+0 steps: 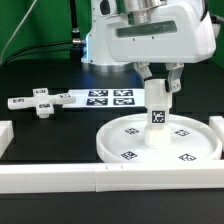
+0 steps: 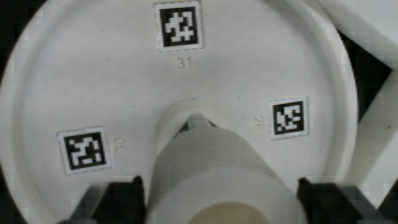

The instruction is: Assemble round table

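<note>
The large rimmed round disc (image 1: pixel 130 140) lies flat on the table at the exterior view's right, with tags on its face. My gripper (image 1: pixel 158 92) is shut on the stubby cylinder post (image 1: pixel 157 112) and holds it upright at the disc's centre. I cannot tell whether the post's lower end touches the disc. In the wrist view the post (image 2: pixel 217 165) fills the space between my two fingers (image 2: pixel 121 200), with the disc (image 2: pixel 107 90) beneath. The cross-shaped piece (image 1: pixel 38 103) lies on the table at the exterior view's left.
The marker board (image 1: pixel 108 97) lies behind the disc. A long white rail (image 1: pixel 100 180) runs along the front edge, and a short rail end (image 1: pixel 4 135) sits at the left.
</note>
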Controlling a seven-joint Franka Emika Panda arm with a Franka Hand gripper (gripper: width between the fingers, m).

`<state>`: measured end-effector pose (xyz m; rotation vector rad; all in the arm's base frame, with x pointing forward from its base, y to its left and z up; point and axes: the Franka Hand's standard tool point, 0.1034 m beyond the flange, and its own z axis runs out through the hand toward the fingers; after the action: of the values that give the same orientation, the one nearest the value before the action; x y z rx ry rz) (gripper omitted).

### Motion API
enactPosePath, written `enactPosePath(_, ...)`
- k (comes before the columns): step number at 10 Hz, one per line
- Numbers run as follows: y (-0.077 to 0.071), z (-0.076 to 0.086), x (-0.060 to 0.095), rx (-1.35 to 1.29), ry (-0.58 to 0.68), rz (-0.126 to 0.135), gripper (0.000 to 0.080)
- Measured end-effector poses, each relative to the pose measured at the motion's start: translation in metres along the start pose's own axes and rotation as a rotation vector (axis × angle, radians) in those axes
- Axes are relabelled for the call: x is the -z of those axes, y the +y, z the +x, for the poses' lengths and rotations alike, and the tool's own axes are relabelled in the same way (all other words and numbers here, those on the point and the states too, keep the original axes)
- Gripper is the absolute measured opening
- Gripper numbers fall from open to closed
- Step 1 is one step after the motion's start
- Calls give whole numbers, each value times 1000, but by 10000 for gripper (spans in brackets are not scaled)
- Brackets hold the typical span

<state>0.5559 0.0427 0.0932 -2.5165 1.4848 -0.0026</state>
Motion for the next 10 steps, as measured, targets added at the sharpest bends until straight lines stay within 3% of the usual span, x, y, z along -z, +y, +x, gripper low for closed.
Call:
enactPosePath(2,0,-3,-1,1,-2,-2,413)
enactPosePath(3,0,-3,0,46,-2,-2,495)
enactPosePath(4,-2,-3,1,103,-3,-9,495)
enactPosePath(5,-4,-4,1,150,2,-6,623)
enactPosePath(10,-3,-4,0,611,0,-14,649)
